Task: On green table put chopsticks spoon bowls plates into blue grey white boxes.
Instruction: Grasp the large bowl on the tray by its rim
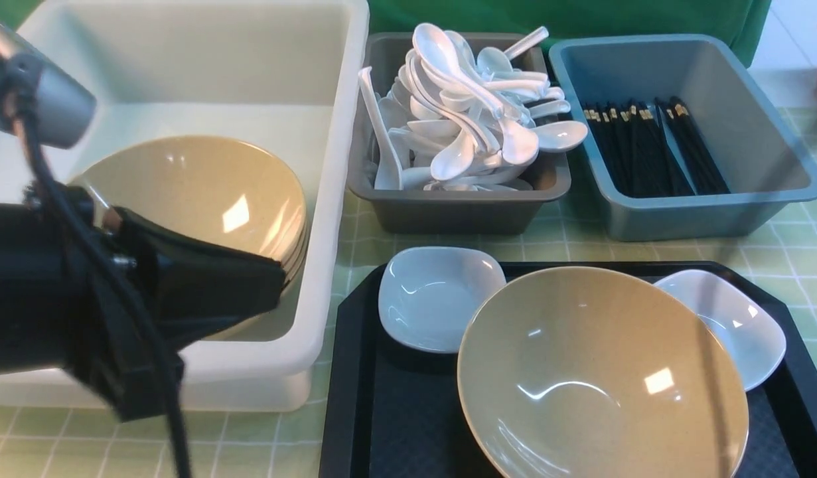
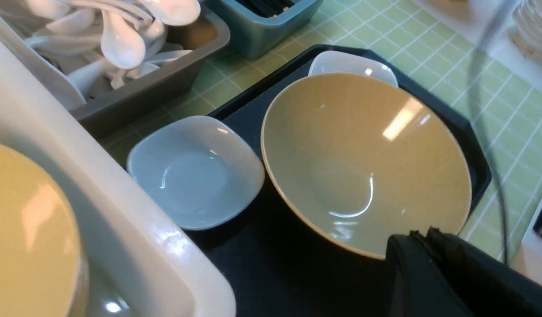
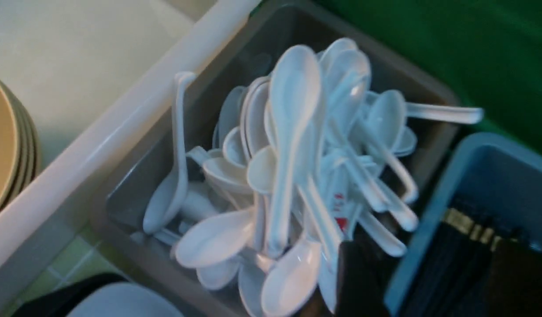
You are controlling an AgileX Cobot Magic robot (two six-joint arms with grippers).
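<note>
Front view: a black tray lies on the green table at six o'clock. It carries one olive-tan bowl, with a small white plate just beside its rim at ten o'clock. A second plate is partly hidden behind it at two o'clock.

Beyond the tray, the large white box stands at ten o'clock with a stack of bowls inside. The dark grey box at twelve is heaped with white spoons. The blue-grey box at two holds the black chopsticks, gold bands at their far ends.

The left arm's black bulk and cable cover the white box's near-left part and some of the stack. The left gripper is pressed together and empty, its tip over the stack's near edge.

In the blurred right wrist view, the right gripper has its two dark fingers spread with nothing pinched. It is over the gap where the grey and blue-grey boxes meet, with the spoon heap close by.
</note>
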